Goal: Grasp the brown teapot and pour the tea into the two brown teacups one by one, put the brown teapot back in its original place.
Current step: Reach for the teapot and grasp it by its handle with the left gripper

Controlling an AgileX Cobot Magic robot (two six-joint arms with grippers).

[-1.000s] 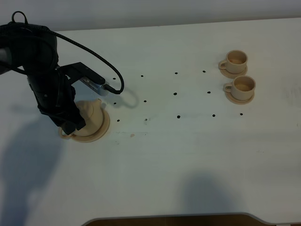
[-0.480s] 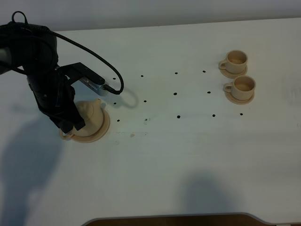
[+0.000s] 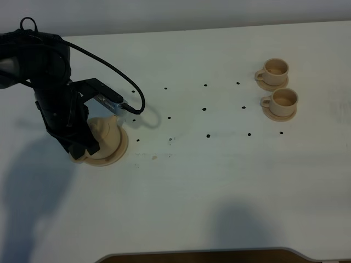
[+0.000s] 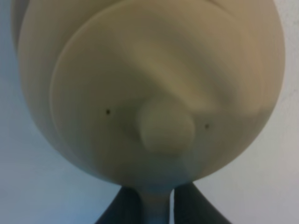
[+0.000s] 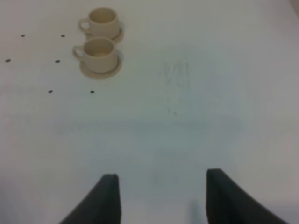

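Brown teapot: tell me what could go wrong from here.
The left pincer clamps only the thin handle of the brown teapot, so the pot may swing or slip when lifted. Nothing holds its lid, which could drop off during pouring. The two teacups stand close together across the table, so tea may miss.

The left arm (image 3: 52, 93) stood at the left of the scene, its black links folded steeply downward and the wrist turned toward the near side. The left gripper (image 4: 157, 193) pointed down, and its two dark fingers (image 4: 124, 210) were pinched against the handle of the brown teapot (image 4: 154, 70). The right gripper (image 5: 161, 196) was tilted forward and down, with its jaws spread wide apart.
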